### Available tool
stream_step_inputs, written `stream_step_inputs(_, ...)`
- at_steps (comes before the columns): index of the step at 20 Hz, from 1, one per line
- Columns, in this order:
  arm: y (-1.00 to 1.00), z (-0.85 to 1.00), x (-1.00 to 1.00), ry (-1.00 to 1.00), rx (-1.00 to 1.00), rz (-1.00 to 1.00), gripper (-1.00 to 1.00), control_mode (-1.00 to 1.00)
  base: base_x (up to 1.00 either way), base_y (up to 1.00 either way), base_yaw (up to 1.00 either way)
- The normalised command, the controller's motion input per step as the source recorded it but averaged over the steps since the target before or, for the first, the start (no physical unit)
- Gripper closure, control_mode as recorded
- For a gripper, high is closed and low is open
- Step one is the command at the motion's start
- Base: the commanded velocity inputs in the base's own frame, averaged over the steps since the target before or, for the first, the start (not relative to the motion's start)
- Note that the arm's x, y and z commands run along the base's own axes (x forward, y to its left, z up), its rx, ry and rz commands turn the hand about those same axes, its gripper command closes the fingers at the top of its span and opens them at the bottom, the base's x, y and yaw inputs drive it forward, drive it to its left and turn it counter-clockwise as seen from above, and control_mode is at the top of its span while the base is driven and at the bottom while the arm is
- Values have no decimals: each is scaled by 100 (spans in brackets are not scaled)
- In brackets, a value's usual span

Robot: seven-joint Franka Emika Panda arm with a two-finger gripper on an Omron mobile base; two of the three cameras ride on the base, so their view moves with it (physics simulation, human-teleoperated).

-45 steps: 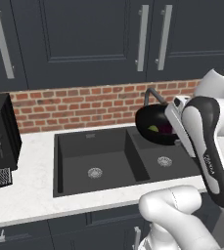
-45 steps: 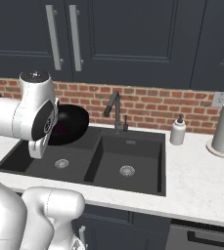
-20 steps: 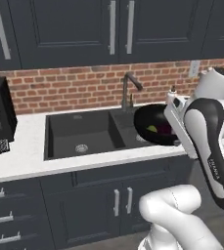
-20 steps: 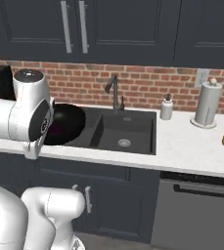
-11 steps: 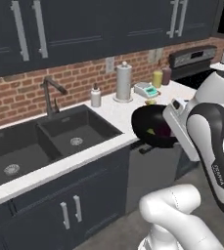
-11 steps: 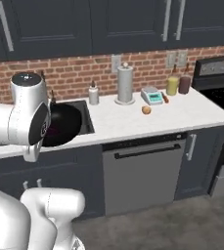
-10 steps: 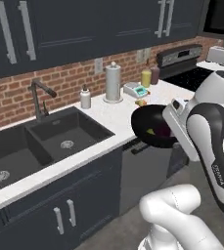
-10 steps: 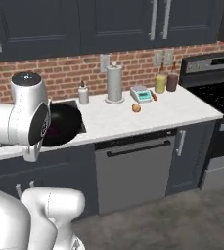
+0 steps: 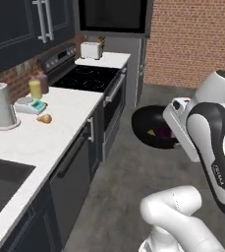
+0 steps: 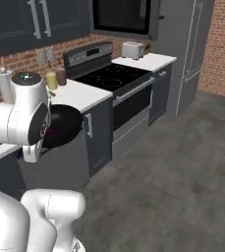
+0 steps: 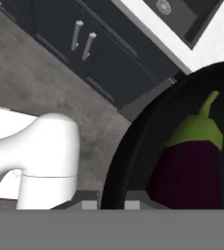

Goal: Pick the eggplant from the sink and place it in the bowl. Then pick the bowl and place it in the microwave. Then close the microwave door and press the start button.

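Note:
My gripper (image 11: 110,205) is shut on the rim of the black bowl (image 9: 151,129), which hangs in the air over the floor beside the arm. The dark purple eggplant (image 11: 191,171) with its green cap lies inside the bowl (image 11: 125,146). From the right base view the bowl (image 10: 64,126) sits just behind my wrist. A corner of the black sink (image 9: 1,183) shows at the lower left, and its basin (image 11: 182,14) shows at the top of the hand view. The dark microwave (image 9: 114,15) hangs above the stove, also seen as the microwave (image 10: 124,17); I cannot tell how its door stands.
A white counter (image 9: 45,138) runs along the left with a paper towel roll (image 9: 1,106), bottles (image 9: 38,84) and a small brown item (image 9: 44,118). Beyond it stand a black stove (image 9: 92,76), a toaster (image 9: 90,49) and a grey fridge (image 10: 187,54). Open grey floor (image 10: 173,162) lies to the right.
The whole picture has swung as the base turned: the sink slid off to the left, and stove, microwave and fridge came into view. The bowl with the eggplant stays in my grip.

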Motion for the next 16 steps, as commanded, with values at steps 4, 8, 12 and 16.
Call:
stream_step_inputs(4, 0, 0, 0, 0, 0, 0, 100, 100, 33, -52, -64)
stream_step_inputs(8, 0, 0, 0, 0, 0, 0, 100, 100, 93, -88, -37)
stream_step_inputs(12, 0, 0, 0, 0, 0, 0, 100, 100, 100, -100, -19)
stream_step_inputs(16, 0, 0, 0, 0, 0, 0, 100, 100, 100, -100, -2)
